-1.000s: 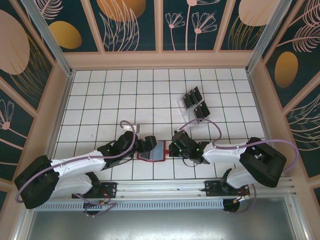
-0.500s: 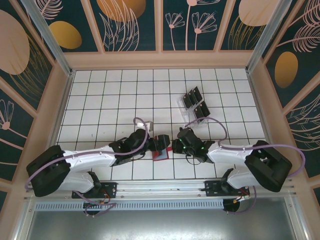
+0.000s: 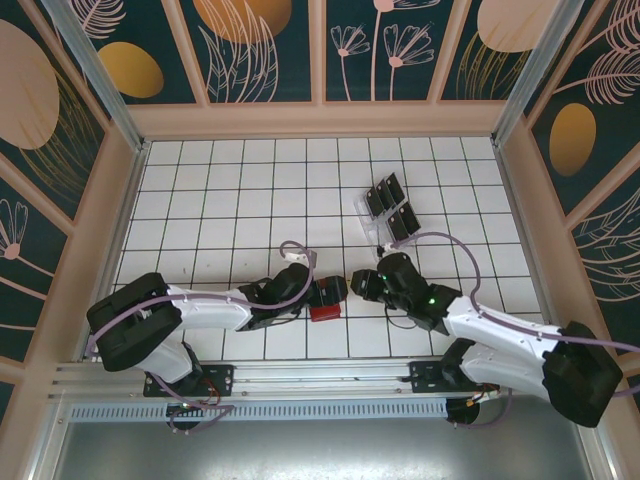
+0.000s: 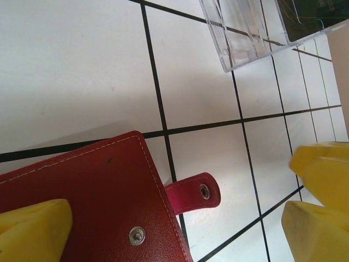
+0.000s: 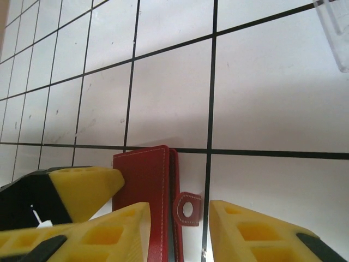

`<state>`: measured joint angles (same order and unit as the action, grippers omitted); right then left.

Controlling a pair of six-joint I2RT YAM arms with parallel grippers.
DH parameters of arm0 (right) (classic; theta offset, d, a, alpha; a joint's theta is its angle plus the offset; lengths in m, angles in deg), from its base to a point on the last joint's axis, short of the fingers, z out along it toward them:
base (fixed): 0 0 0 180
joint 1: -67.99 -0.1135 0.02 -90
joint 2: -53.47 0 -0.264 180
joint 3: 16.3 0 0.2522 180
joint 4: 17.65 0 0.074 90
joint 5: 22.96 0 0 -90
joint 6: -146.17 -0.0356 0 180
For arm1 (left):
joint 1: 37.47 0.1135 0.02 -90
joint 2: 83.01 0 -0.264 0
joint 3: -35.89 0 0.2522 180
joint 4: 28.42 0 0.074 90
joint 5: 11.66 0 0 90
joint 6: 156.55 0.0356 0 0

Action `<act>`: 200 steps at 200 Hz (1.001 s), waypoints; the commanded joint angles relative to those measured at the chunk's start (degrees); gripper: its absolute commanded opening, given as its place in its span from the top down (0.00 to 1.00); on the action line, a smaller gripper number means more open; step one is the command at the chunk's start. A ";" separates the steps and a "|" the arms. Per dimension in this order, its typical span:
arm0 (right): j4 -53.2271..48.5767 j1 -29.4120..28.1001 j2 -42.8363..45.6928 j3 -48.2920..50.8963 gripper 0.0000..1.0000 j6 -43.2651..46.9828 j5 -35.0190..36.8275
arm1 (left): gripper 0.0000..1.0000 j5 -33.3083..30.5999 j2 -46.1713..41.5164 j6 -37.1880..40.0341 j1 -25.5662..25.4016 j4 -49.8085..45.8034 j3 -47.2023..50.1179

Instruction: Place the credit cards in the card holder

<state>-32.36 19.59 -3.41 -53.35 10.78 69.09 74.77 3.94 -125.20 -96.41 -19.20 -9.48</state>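
The right gripper [image 5: 181,215] is seen at the bottom of the right wrist view with its fingers apart and nothing clamped; the red tab [image 5: 188,208] of the card holder [image 5: 143,196] lies in the gap between them, and whether a finger touches it cannot be told. The left gripper [image 3: 322,292] is placed just left of the middle of the top view, also with its fingers apart; one yellow finger [image 4: 34,230] rests at the red cover. The card holder is found at the centre of the tiled table [image 3: 200,200], a little below the two grippers, folded shut but with its clasp undone; the snap stud [image 4: 137,236] is uncovered. The credit cards [image 3: 392,208] are kept in the clear tray [image 4: 245,38], up and right of the centre, well apart from the card holder. The step in hand is judged to be the closing of the card holder; no card is loaded yet. For the next move the tab must be pinched and folded over to the stud while the other side is held down.
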 commanded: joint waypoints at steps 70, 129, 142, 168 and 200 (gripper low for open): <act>-0.78 -6.96 2.19 -1.41 0.91 -3.41 -0.29 | 0.01 -14.72 -10.80 2.24 0.93 -20.98 -6.25; 0.82 -14.64 -5.02 -7.72 0.98 -3.08 1.91 | 0.01 -18.34 -19.50 2.21 4.94 -30.63 -2.80; 0.57 -14.97 -7.05 -8.97 1.00 -2.27 1.91 | 0.01 -18.70 -20.69 2.45 5.13 -31.93 -1.68; -1.00 -15.01 -10.71 -10.86 1.00 -0.72 3.16 | 0.02 -18.98 -21.56 3.91 5.12 -35.19 -0.49; -1.77 -14.63 -13.47 -11.26 1.00 -0.14 4.02 | 0.02 -18.28 -21.39 7.09 5.10 -38.13 -0.13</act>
<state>-33.03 4.88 -15.22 -63.10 9.19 70.51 57.22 -16.99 -121.68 -91.56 -52.93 -10.29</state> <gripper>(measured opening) 0.049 0.985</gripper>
